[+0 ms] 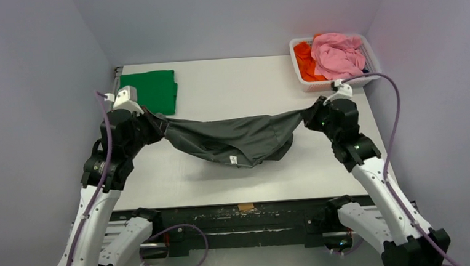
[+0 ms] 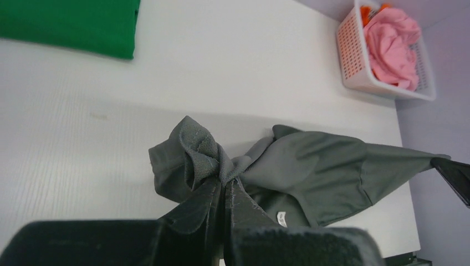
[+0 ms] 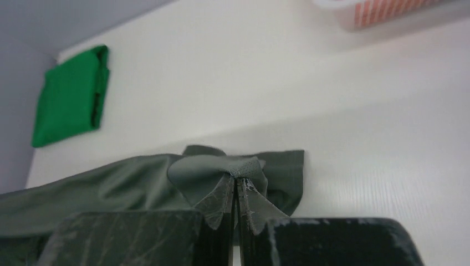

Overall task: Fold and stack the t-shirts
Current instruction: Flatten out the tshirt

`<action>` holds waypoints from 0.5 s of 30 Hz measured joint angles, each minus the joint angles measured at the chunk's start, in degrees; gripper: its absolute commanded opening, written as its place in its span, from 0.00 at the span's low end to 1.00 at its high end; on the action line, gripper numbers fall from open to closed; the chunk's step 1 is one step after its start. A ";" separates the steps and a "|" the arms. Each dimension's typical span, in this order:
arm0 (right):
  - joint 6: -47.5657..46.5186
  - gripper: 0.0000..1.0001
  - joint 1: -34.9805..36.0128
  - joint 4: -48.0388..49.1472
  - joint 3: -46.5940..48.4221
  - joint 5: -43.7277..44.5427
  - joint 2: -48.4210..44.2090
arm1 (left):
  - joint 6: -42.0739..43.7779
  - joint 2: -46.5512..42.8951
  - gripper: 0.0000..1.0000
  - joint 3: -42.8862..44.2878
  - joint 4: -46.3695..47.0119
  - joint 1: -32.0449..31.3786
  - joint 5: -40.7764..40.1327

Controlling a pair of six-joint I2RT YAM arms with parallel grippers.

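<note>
Grey shirt [image 1: 233,139] strung between two pincers over the tabletop [image 1: 236,83].

At the far-left back corner the green shirt [image 1: 150,89] lay folded flat. Near it, the left pincer [image 2: 224,185] was closed tight on one bunched end of the grey shirt. From there the cloth ran across the middle and sagged, with a small white tag on its lower fold; whether that fold touched the tabletop could not be told. The right pincer [image 3: 235,188] was clamped on the other bunched end. At the far-right back corner, a white basket [image 1: 366,51] held pink and orange cloth.
</note>
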 measured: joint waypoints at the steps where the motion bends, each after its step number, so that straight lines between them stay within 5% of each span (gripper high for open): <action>1: -0.39 0.00 0.02 -1.33 2.12 0.04 -2.60 | 0.09 -0.11 0.00 2.14 -0.79 0.00 -0.28; 9: -2.95 0.00 0.02 -6.78 18.99 0.07 -11.76 | 1.38 -3.61 0.00 17.51 -3.63 0.00 -3.58; 15: -5.40 0.00 0.02 -7.37 28.11 0.46 -8.83 | 2.56 -0.15 0.00 28.13 -4.20 0.00 -5.81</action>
